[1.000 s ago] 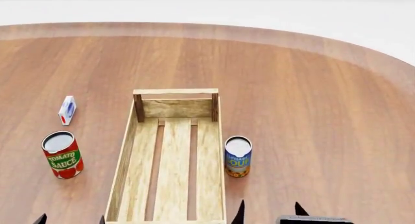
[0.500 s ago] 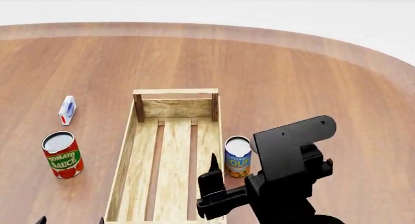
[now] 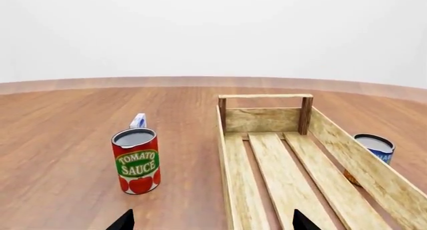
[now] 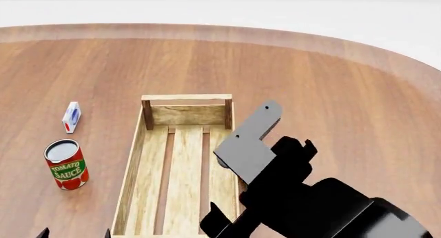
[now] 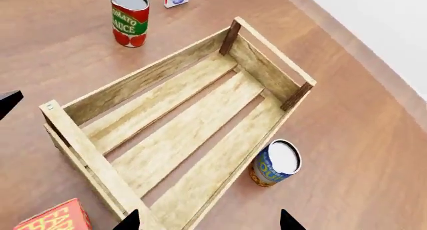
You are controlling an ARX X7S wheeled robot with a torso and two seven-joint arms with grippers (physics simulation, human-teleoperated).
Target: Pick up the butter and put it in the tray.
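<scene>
The butter (image 5: 57, 219), a red-and-orange carton, shows only as a corner in the right wrist view, on the table just outside the tray's near end. It is out of the head view. The tray (image 4: 137, 165) is a long crate of pale slats, also seen in the left wrist view (image 3: 263, 117) and the right wrist view (image 5: 167, 125). My right gripper (image 5: 208, 221) is open and empty above the tray's near right corner. Its black arm (image 4: 310, 207) covers the tray's right side in the head view. My left gripper (image 3: 212, 223) is open and empty, low at the tray's near left.
A red tomato sauce can (image 4: 67, 164) stands left of the tray. A small white-blue-red carton (image 4: 71, 116) lies beyond it. A blue soup can (image 5: 275, 164) stands against the tray's right wall, hidden by the arm in the head view. The table's curved edge (image 4: 386, 57) runs behind.
My right arm has risen into the head view and swung left and forward over the tray's right side, now hiding the blue can. The left gripper has not moved.
</scene>
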